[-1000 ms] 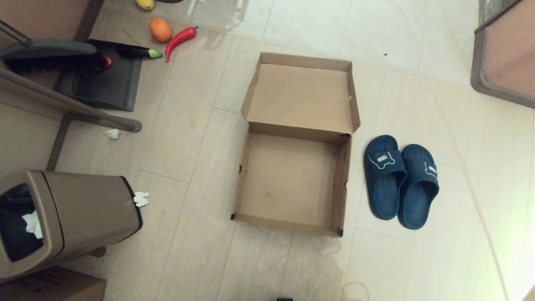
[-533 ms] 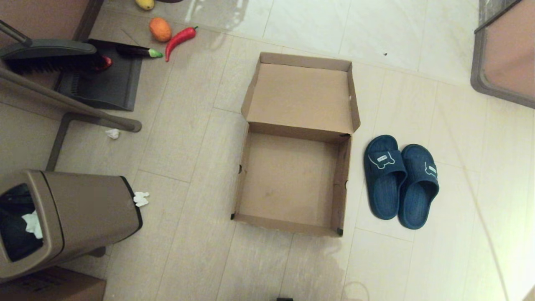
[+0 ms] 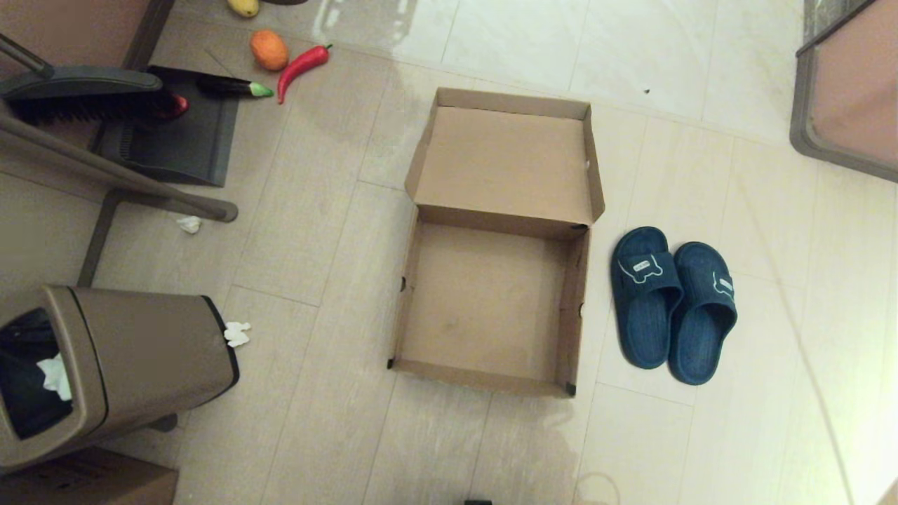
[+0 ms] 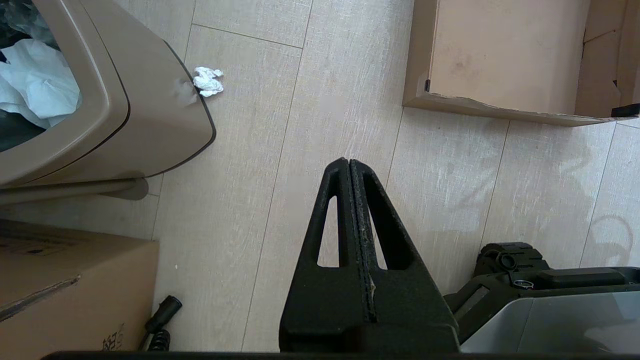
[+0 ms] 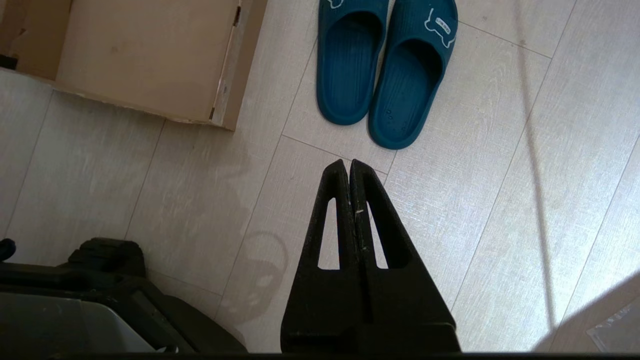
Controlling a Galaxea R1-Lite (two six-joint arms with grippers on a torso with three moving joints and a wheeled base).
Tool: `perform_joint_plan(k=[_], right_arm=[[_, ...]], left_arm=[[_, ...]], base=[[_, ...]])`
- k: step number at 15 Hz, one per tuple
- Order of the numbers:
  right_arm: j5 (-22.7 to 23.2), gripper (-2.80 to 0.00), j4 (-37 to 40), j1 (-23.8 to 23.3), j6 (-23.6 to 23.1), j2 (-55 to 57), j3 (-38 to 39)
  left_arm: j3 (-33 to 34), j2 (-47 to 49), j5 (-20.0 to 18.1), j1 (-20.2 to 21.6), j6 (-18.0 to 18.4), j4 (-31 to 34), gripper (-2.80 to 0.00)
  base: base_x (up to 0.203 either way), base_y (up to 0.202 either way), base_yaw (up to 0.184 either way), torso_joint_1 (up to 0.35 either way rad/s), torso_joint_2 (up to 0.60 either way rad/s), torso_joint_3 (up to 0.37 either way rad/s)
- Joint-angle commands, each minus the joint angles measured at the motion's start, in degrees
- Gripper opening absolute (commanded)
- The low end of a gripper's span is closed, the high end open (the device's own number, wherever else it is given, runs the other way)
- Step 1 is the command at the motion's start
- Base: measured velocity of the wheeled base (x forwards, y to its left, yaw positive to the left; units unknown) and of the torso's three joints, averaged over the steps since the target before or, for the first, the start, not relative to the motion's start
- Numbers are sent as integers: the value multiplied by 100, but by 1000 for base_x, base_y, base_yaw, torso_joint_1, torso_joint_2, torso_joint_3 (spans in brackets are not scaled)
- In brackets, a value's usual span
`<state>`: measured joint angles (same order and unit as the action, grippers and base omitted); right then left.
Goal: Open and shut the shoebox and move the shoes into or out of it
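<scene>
The brown cardboard shoebox [image 3: 421,287] lies open on the floor in the middle of the head view, empty, with its hinged lid [image 3: 508,161] folded back flat behind it. Two dark navy slide slippers [image 3: 670,305] rest side by side on the floor just right of the box. Neither arm shows in the head view. My left gripper [image 4: 348,162] is shut and empty over bare floor, short of the shoebox [image 4: 500,107] front wall. My right gripper [image 5: 348,163] is shut and empty, a little short of the slippers [image 5: 385,70], with the shoebox [image 5: 227,65] corner off to one side.
A tan trash bin [image 3: 140,358] with paper inside stands upright at the near left, a darker carton [image 3: 91,484] beside it. A dustpan and brush [image 3: 140,112], toy vegetables [image 3: 298,63] and paper scraps [image 3: 237,334] sit at the far left. A furniture edge [image 3: 842,91] is at the far right.
</scene>
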<state>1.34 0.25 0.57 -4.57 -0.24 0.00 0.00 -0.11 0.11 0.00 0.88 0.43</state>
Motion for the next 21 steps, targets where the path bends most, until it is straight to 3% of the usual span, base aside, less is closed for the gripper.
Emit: perform_joint_plan(k=[1, 21], right_arm=[[-4, -280, 10, -2, -1, 24, 0], [16, -280, 27, -5, -70, 24, 1]], left_arm=[[0, 2, 6, 0, 0, 1, -280], [0, 2, 4, 0, 0, -1, -280]], base=[[0, 0, 0, 0, 0, 0], [0, 0, 0, 0, 0, 0]])
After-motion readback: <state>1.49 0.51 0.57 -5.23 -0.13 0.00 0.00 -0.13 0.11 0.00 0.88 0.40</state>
